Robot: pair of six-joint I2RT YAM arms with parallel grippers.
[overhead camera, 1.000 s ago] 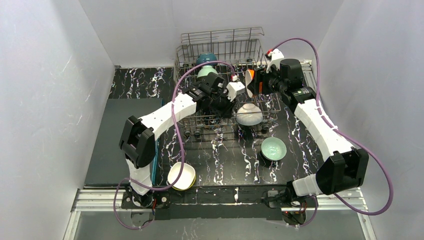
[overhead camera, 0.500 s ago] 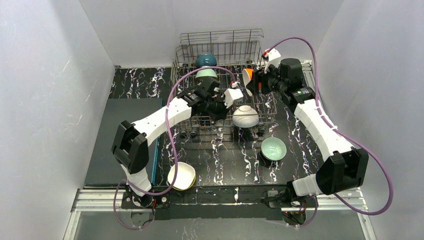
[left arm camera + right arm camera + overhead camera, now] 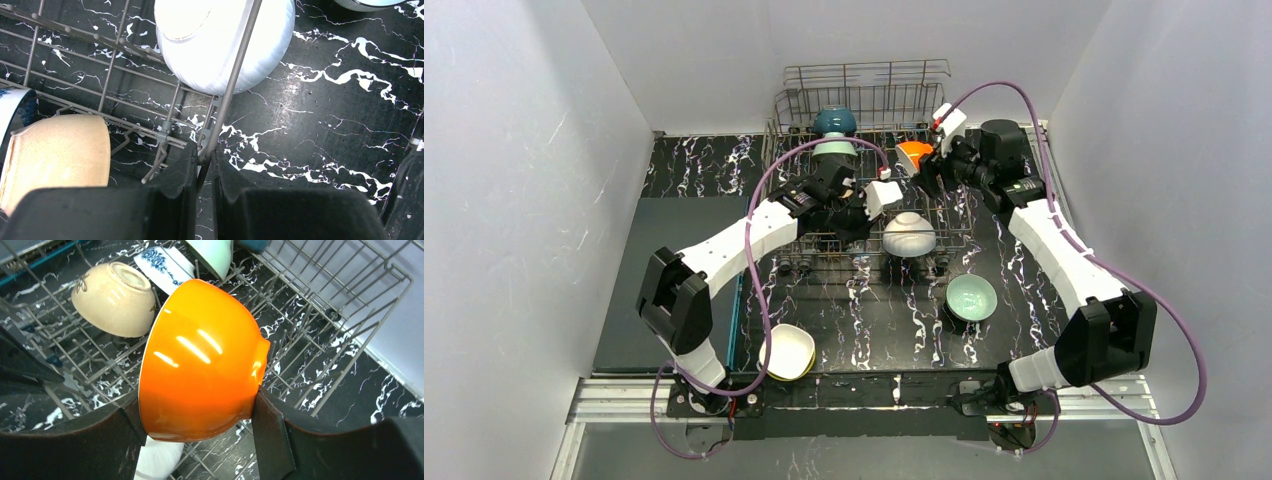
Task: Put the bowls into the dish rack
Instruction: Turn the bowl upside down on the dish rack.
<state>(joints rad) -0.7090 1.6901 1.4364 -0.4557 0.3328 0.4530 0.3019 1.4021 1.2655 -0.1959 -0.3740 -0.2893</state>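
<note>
The dish rack (image 3: 864,105) stands at the back of the table. My left gripper (image 3: 854,220) (image 3: 202,155) is shut on the dish rack's front wire rail (image 3: 235,75). Beside it in the rack lie a white bowl (image 3: 909,235) (image 3: 220,45), a tan bowl (image 3: 55,160) and the edge of a blue-patterned bowl (image 3: 10,115). My right gripper (image 3: 924,165) (image 3: 197,407) is shut on an orange bowl (image 3: 914,153) (image 3: 200,360), held tilted above the rack's right half. A teal-blue bowl (image 3: 835,120) and a mint bowl (image 3: 834,148) stand at the rack's back.
On the table in front of the rack sits a mint bowl (image 3: 971,297) to the right. A yellow-and-white bowl (image 3: 787,350) sits near the left arm's base. A dark mat (image 3: 664,280) covers the left side. White walls close in on three sides.
My left gripper has shut on the rack's front wire, and the rack with its white bowl has shifted a little leftward. The orange bowl in my right gripper has tipped and moved slightly back.
</note>
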